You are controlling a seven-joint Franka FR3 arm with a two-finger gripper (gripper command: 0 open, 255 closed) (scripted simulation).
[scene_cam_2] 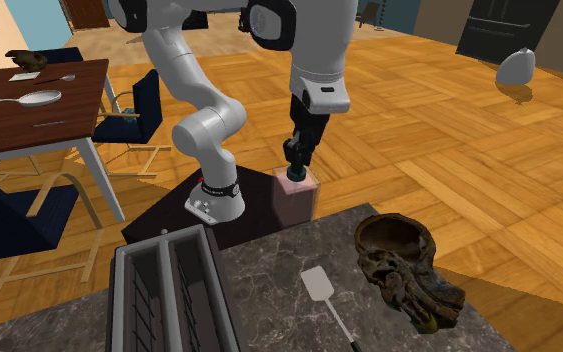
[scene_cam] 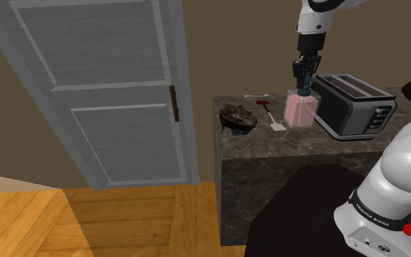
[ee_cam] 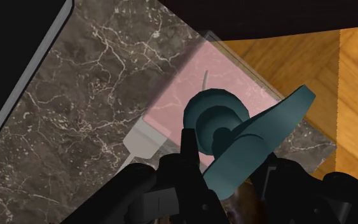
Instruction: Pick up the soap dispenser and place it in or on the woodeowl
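Right of centre above the dark marble counter point(scene_cam: 258, 142) hangs the pink translucent square soap dispenser point(scene_cam: 301, 111), likely light, rigid, slick-sided, the all-black gripper point(scene_cam: 305, 79) with jaws seemingly clamped on its teal pump neck point(ee_cam: 215, 118), the surest hold.

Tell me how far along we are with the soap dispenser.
Done: the hand is at the soap dispenser, fingers shut on its teal pump. In hand: the lift; the pink body has left the counter. Left: carry it past the spatula to the dark bowl and set it in.
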